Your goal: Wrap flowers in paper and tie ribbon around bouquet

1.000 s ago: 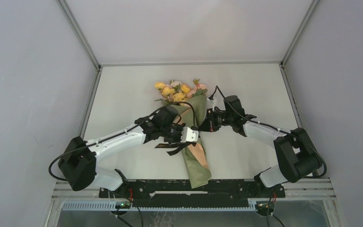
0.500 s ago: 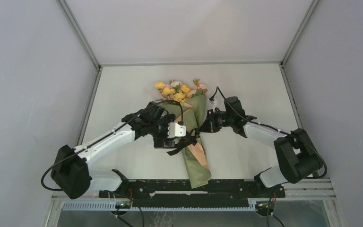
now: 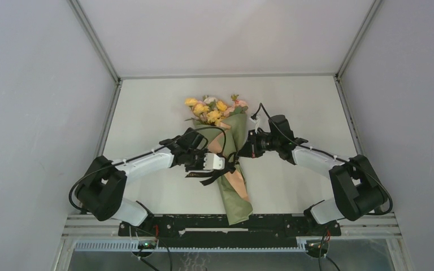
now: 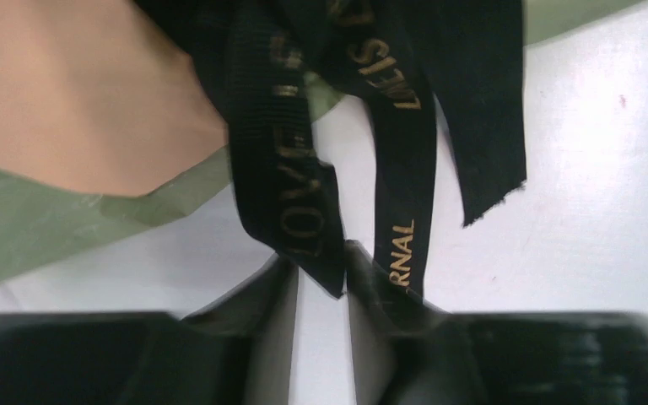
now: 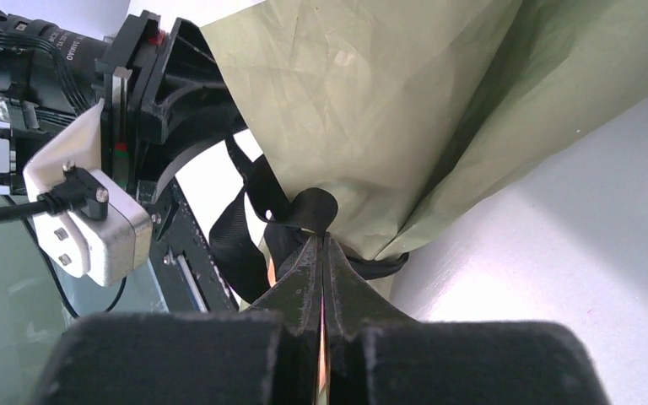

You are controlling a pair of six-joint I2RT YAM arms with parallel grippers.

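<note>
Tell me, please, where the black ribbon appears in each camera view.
Top external: ribbon at the centre, around the olive-green paper, ends trailing left.
Left wrist: upper centre, gold-lettered strands running toward the bottom edge.
Right wrist: centre, a black loop where the paper is gathered.
Shared landmark: the olive-green paper, in all three.

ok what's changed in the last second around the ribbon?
The left jaws drew back to their own left, off the waist of the bouquet. They now stand apart, with a loose tail of the ribbon hanging at the gap, so it looks released. Unchanged: the right jaws stay shut on the ribbon at the tie, and the bouquet lies where it was.
</note>
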